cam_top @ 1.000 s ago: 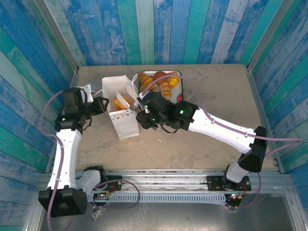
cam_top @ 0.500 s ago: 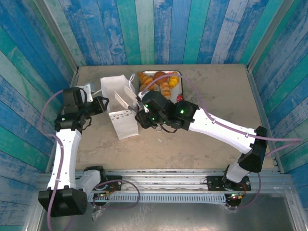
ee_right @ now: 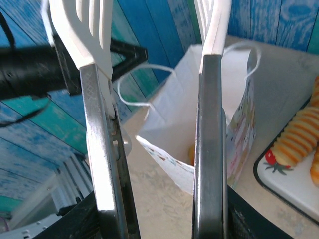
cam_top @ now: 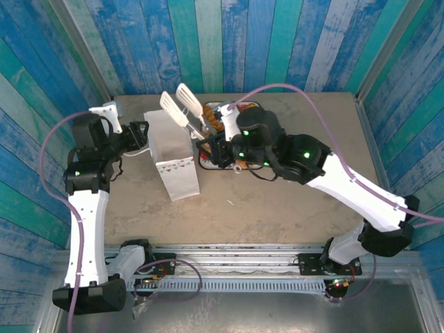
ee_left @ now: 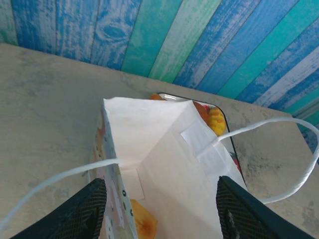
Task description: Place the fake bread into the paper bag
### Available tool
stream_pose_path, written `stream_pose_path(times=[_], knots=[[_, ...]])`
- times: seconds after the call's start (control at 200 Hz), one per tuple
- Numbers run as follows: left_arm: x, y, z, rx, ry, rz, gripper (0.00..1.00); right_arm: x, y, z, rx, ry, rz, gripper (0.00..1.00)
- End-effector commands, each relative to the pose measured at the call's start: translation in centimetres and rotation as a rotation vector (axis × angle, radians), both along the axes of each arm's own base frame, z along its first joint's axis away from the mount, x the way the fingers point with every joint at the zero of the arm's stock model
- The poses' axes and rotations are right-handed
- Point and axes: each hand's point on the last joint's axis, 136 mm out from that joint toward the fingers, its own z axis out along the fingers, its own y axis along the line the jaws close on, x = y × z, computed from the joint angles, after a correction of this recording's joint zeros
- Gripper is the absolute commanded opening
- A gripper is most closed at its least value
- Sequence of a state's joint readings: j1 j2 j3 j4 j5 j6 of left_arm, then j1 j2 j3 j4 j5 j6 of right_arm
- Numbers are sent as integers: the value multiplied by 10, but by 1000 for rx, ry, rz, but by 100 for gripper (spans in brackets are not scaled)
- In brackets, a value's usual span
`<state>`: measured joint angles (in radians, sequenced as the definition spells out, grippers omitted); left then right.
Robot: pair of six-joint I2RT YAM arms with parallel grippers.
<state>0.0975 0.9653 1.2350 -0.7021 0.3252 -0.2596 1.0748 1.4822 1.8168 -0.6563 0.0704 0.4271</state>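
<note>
Tongs (cam_top: 182, 105), white slotted tips on metal arms, spread apart, nothing between the tips. Right gripper (cam_top: 218, 147) is clamped on the tongs' handle end, tips raised over the far side of the paper bag (cam_top: 172, 149). Right wrist view: both tong arms (ee_right: 97, 124) run upright through the picture and block part of the bag (ee_right: 199, 114) behind them. The bag stands upright, mouth open, on the left half of the worktop (cam_top: 298, 208) near its far edge. Left gripper (cam_top: 139, 133) is at the bag's left side, fingers (ee_left: 84, 209) spread wide beside the bag mouth; contact with the paper cannot be told. Left wrist view looks into the bag (ee_left: 164, 149): one orange piece of fake bread (ee_left: 142, 224) lies at the bottom, cord handles (ee_left: 279, 124) loop out to both sides. The top view does not show inside the bag. Just right of the bag, at the worktop's far edge, is a strawberry-print tray (ee_right: 279, 184) with more fake bread, a ridged croissant (ee_right: 299, 139) on it. From above the right arm covers most of the tray. Blue-green plank walls (cam_top: 243, 41) surround.
</note>
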Motion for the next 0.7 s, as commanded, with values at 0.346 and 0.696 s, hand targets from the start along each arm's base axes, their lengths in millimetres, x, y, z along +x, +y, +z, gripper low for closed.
stream_pose_path(times=[0.346,0.696], knots=[[-40,31,45,159,-262,174,87,55,-111,-32,-36,82,-265,48],[-62,41,36,211,-309,241,94,107,-164,-152,-184,311,-410,50]])
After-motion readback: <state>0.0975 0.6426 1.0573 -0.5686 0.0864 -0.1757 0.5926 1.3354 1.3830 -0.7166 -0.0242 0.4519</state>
